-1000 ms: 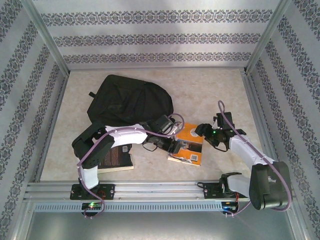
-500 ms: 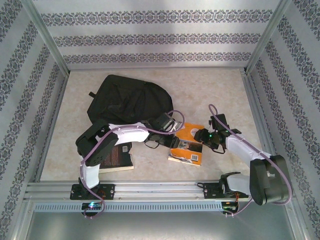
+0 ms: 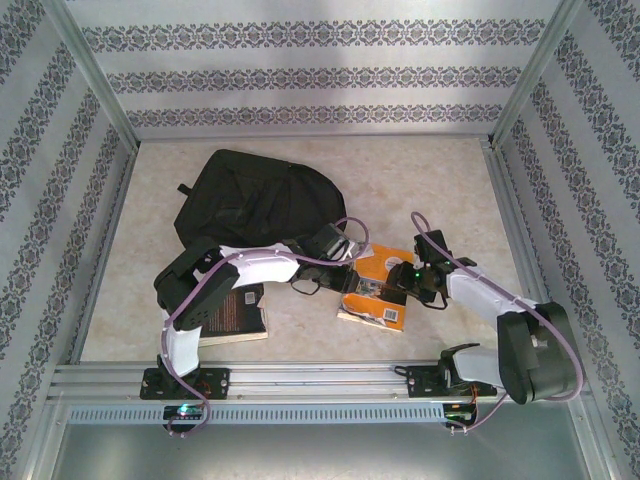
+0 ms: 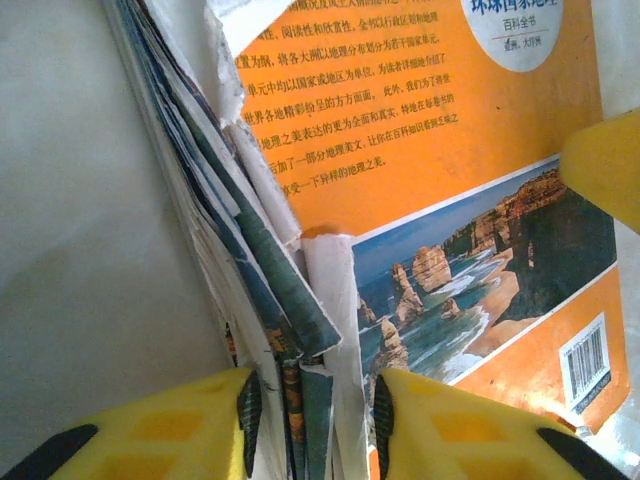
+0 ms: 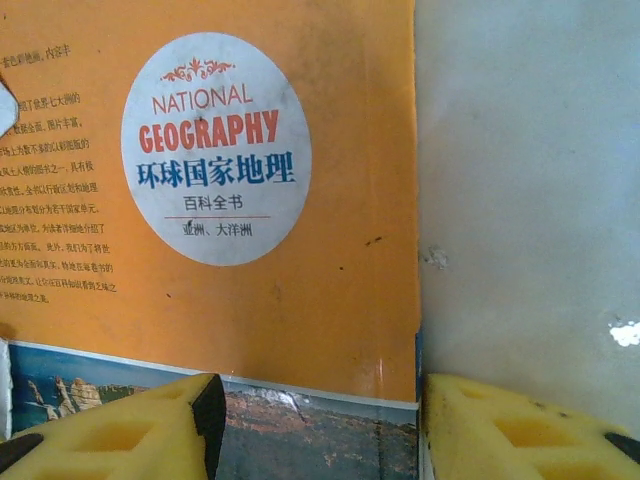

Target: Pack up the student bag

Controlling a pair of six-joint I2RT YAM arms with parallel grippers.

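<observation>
The student bag (image 3: 258,203), a big black backpack, lies at the back left of the table. In front of its right side lies an orange geography book (image 3: 378,292) with a torn spine and loose pages (image 4: 300,330). My left gripper (image 3: 347,283) (image 4: 314,420) is at the book's left edge, its jaws closing on the spine and pages. My right gripper (image 3: 406,284) (image 5: 320,430) is open over the book's right edge (image 5: 300,330). One of its fingers rests above the cover and the other stands on the table just past the edge.
A dark-covered book (image 3: 236,312) lies at the front left, partly under the left arm. Metal frame rails (image 3: 300,378) run along the near edge and both sides. Patterned walls (image 3: 320,80) close the back.
My left gripper's jaws have narrowed onto the book's spine. My right gripper has moved left and down onto the book's right edge. The book has shifted slightly.
</observation>
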